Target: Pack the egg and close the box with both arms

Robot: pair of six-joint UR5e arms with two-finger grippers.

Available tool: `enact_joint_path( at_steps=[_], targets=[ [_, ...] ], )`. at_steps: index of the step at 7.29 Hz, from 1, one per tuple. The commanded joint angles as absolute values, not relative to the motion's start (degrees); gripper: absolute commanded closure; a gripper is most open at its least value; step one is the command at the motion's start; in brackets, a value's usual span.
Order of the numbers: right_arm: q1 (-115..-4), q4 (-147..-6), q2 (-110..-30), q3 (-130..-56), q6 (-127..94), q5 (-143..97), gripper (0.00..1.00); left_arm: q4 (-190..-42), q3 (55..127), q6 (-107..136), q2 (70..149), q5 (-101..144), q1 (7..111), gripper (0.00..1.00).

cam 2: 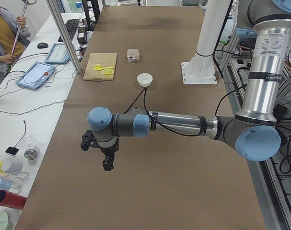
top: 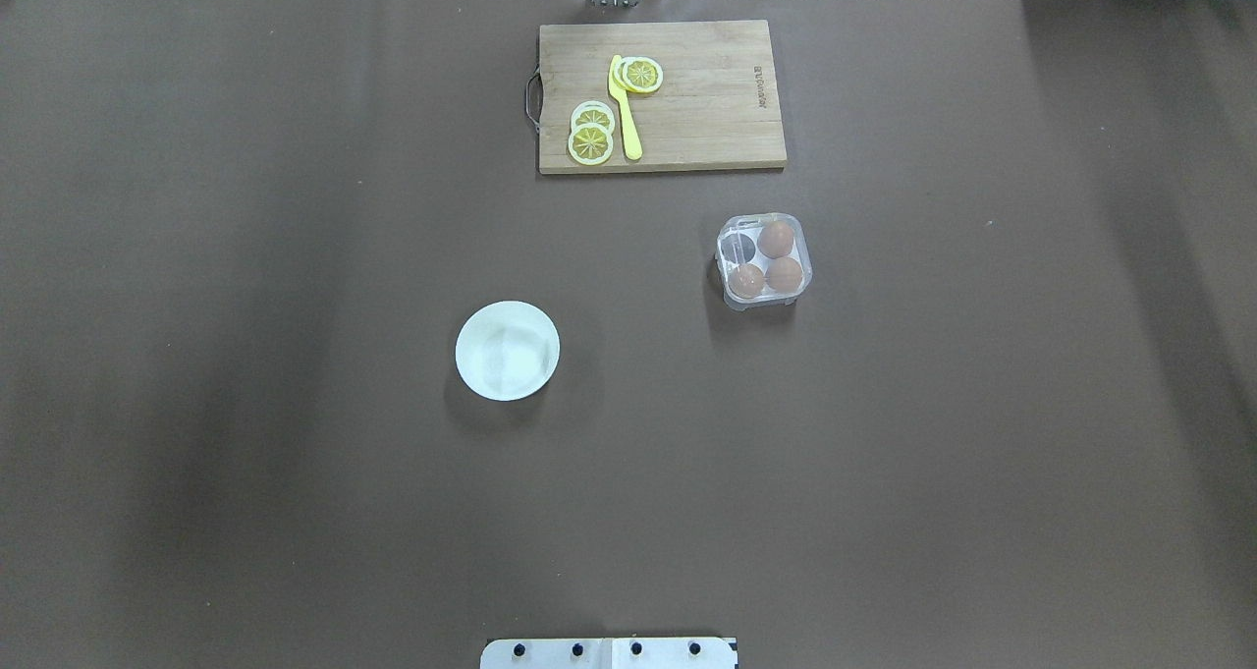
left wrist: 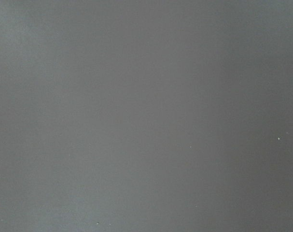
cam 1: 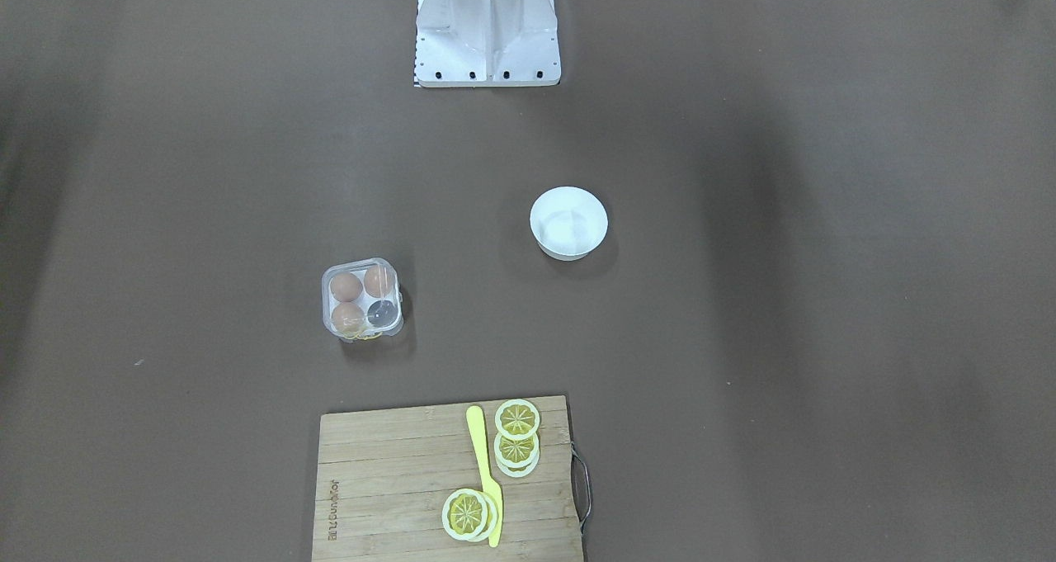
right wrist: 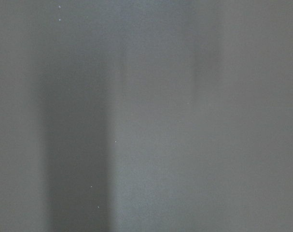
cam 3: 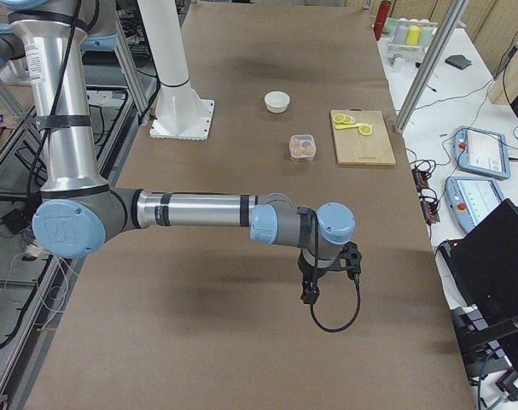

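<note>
The clear box [cam 1: 361,299] stands on the brown table, right of centre in the overhead view [top: 764,261]. It holds three light-brown eggs [cam 1: 346,285] and one cup is empty. No lid stands open beside it; I cannot tell whether it is latched. My left gripper [cam 2: 107,160] hangs over the table's left end, far from the box. My right gripper [cam 3: 310,295] hangs over the right end, also far away. Both show only in the side views, and both are open. Both wrist views show only bare table.
A white bowl [top: 507,349] stands empty left of the box. A wooden cutting board [top: 707,109] with lemon slices [top: 590,142] and a yellow knife [top: 627,119] lies at the far edge. The white mounting stand [cam 1: 487,25] is at the robot's side.
</note>
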State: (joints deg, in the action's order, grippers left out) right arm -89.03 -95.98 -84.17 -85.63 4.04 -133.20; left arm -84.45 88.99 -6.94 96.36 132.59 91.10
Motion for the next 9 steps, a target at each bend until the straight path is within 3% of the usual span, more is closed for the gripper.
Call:
enact_joint_path(
  at_steps=[1, 9],
  targets=[
    [-89.0, -96.1, -84.3, -85.8, 4.0, -133.2, 0.0, -84.5, 89.1, -7.0, 96.3, 132.6, 91.1, 0.02],
    [-89.6, -96.0, -83.9, -85.9, 4.0, -129.7, 0.0, -84.5, 88.9, -7.1, 96.7, 132.6, 91.1, 0.02]
  ],
)
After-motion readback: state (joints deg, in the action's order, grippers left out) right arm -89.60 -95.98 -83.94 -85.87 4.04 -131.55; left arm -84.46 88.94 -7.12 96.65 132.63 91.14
